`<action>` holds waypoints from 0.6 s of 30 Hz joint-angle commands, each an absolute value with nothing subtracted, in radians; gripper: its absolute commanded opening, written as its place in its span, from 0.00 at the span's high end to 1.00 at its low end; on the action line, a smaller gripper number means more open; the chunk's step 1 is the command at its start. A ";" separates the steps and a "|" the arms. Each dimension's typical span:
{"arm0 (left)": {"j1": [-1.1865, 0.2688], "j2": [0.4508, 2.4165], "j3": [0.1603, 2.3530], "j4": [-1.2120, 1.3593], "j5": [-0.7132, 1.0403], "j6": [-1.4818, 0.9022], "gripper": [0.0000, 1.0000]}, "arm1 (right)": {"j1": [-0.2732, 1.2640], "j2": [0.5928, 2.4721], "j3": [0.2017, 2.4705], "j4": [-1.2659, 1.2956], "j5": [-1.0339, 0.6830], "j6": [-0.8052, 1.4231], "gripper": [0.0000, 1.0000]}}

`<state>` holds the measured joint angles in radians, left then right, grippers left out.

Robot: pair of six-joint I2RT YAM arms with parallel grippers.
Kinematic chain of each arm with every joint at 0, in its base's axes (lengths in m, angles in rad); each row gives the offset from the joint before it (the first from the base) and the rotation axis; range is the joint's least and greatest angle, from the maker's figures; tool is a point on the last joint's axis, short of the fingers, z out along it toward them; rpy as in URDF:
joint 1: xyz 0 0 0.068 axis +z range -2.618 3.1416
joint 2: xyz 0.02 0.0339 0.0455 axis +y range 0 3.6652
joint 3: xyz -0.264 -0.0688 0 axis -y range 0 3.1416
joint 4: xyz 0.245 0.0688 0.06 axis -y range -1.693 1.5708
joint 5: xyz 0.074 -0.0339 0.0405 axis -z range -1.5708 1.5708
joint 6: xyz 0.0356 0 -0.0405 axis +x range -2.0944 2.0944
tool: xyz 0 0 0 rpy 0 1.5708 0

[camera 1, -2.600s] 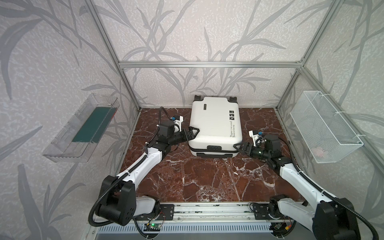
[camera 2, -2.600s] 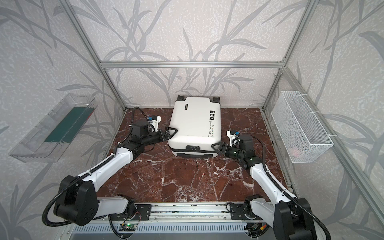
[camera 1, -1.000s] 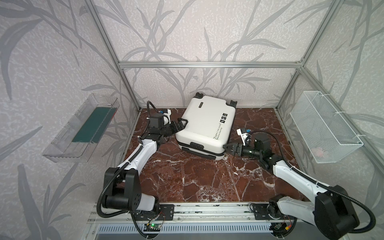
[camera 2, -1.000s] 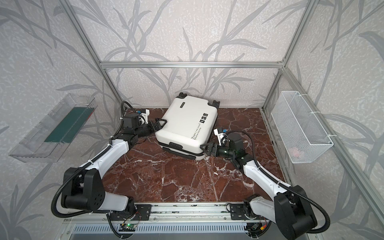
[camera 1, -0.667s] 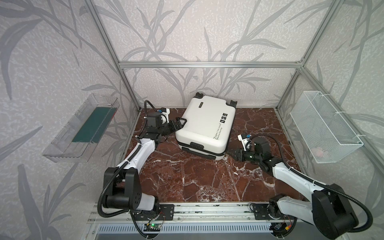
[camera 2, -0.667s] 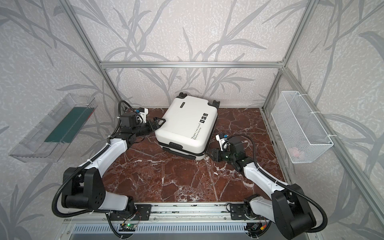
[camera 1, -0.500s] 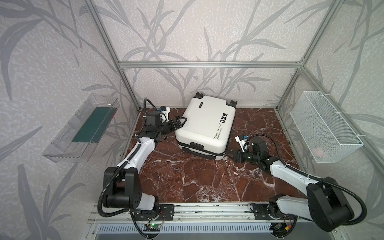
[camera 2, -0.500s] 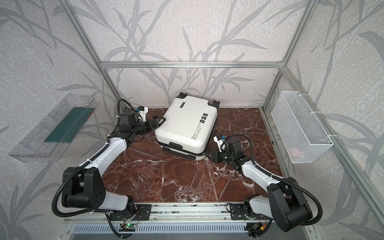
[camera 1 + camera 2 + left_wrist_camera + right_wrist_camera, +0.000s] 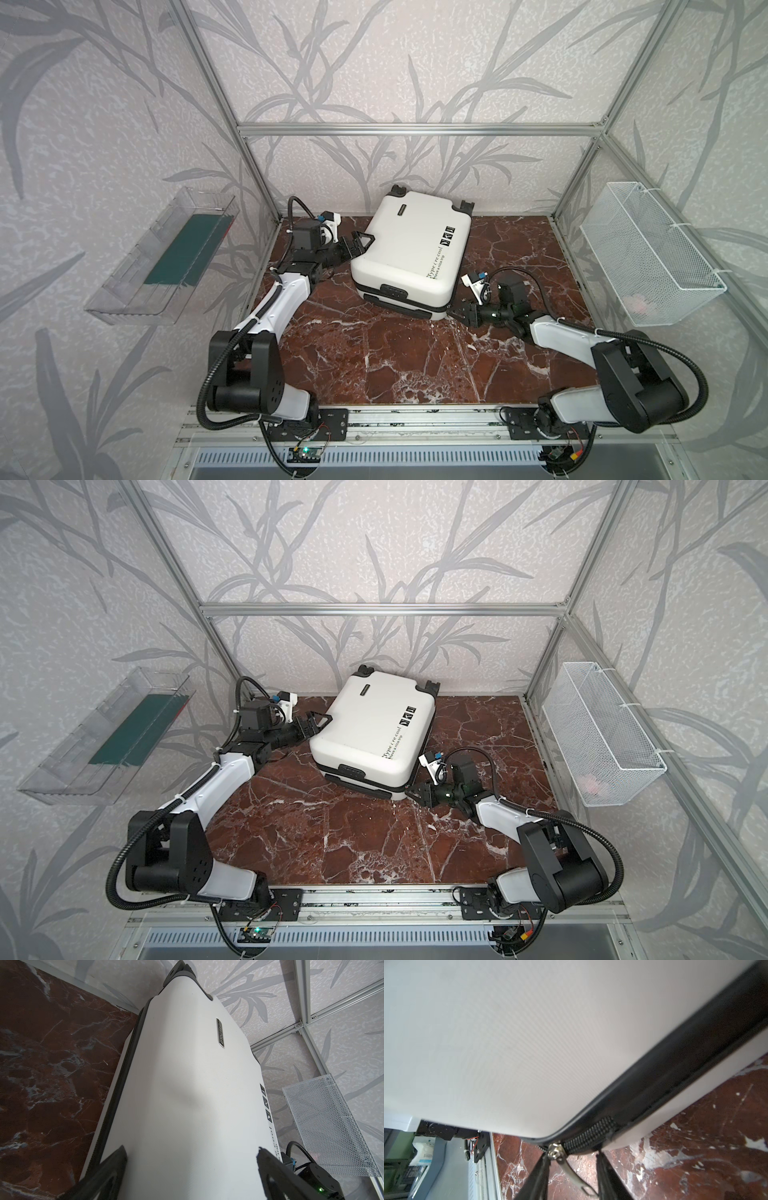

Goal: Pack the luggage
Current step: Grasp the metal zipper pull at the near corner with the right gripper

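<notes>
Zipper pull (image 9: 571, 1169) between right fingers (image 9: 609, 1178) shows only in right wrist view.

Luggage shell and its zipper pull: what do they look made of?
The luggage shell looks like hard moulded plastic, matte white with a fine ribbed texture. The zipper pull looks like metal: silvery and shiny, a thin flat tab. The zipper teeth are black, probably plastic coil.

Wire basket (image 9: 648, 249) at three o'clock held a pink blur (image 9: 636, 304), too small to name; right hand (image 9: 572, 1156)'s fingers (image 9: 537, 1178) ran off-frame.
</notes>
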<state>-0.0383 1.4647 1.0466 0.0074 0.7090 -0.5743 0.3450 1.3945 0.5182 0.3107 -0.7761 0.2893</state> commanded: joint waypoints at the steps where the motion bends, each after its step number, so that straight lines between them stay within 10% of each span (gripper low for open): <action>1: -0.035 1.472 1.080 0.003 0.733 -0.557 0.01 | 0.344 1.345 0.512 0.308 -0.809 0.268 0.67; 9: -0.035 1.480 1.083 0.011 0.733 -0.563 0.01 | 0.344 1.295 0.502 0.244 -0.778 0.250 0.84; 18: -0.035 1.488 1.083 0.015 0.738 -0.568 0.01 | 0.348 1.351 0.482 0.303 -0.770 0.281 0.71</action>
<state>-0.0380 1.4826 1.0470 0.0078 0.7101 -0.5755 0.3454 1.3304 0.4927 0.2691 -0.7742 0.2722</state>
